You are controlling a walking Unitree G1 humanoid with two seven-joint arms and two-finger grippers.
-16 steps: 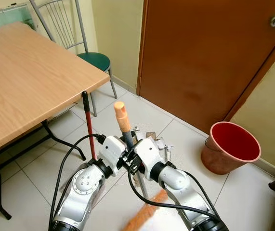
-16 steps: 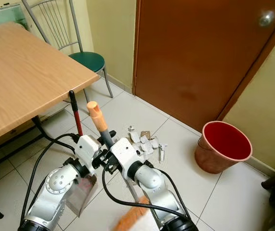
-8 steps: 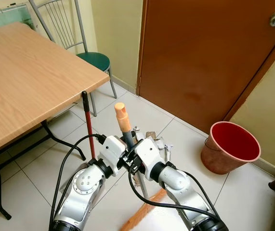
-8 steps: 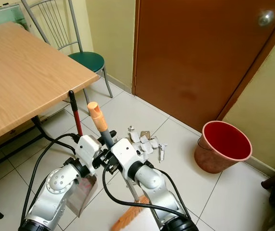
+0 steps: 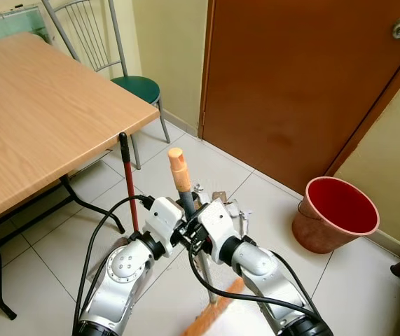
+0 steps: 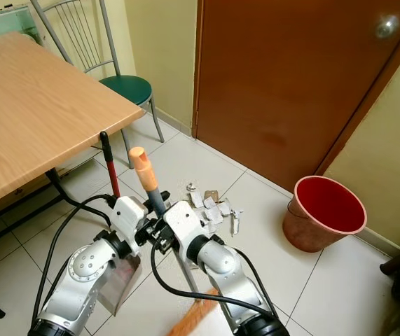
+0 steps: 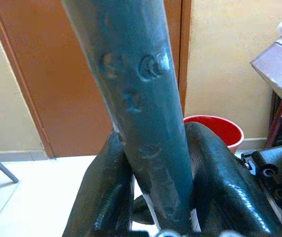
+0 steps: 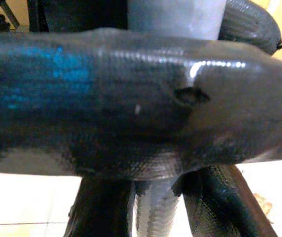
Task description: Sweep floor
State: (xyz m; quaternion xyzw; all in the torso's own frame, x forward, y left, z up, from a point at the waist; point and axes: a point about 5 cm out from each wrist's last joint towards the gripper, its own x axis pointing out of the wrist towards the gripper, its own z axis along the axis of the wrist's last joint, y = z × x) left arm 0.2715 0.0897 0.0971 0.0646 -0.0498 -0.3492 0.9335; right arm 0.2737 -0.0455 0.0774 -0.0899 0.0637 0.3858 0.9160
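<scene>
We stood on pale floor tiles (image 5: pixel 59 245) w/ both grippers clamped on one broom handle (image 5: pixel 186 203), a dark pole w/ an orange cap at top. Left gripper (image 5: pixel 175 222) and right gripper (image 5: pixel 198 225) met side by side on the same stretch of pole, fingers closed around it. The pole ran down betw. the arms to orange bristles (image 5: pixel 212 316) low on the floor, near our own body. A scatter of pale scraps (image 6: pixel 212 207) lay on the tiles just beyond the grippers, betw. us and a red bucket (image 5: pixel 337 212) by the brown door (image 5: pixel 291 84). A red-handled dustpan (image 6: pixel 118 278) stood beside the left arm, near the wooden table (image 5: pixel 38 112) and a green-seated chair (image 5: pixel 136 87). We judged the broom light and stiff, the smooth pole apt to twist or slip in the fingers, so two holds spaced apart along the pole would steer it better than two bunched together; bristles soft, likely to flick light scraps. The eye views gave layout: scraps, bucket, bristles. The left wrist view instead showed grip detail: black fingers (image 7: pixel 106 192) pressed on each side of a scuffed teal pole. The right wrist view was mostly dark, blurred finger, w/ pole running behind.
</scene>
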